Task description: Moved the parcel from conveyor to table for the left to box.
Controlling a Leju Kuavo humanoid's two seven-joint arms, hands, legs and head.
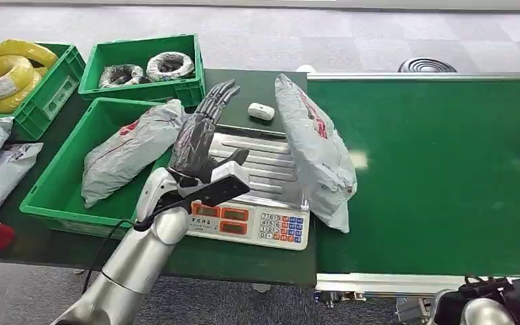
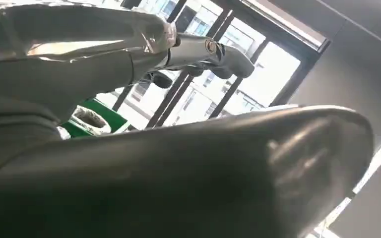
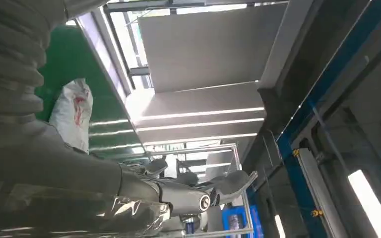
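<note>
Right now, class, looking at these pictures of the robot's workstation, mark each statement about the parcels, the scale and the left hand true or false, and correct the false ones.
1. The left hand holds a parcel. False: it is raised, fingers spread, holding nothing.
2. A grey parcel lies inside the nearest green crate. True.
3. The parcel beside the scale lies wholly on the conveyor belt. False: it overlaps the scale and the belt's edge.
4. The far crate holds coiled items. True.
5. The scale's platform is covered by a box. False: no box sits on it.
</note>
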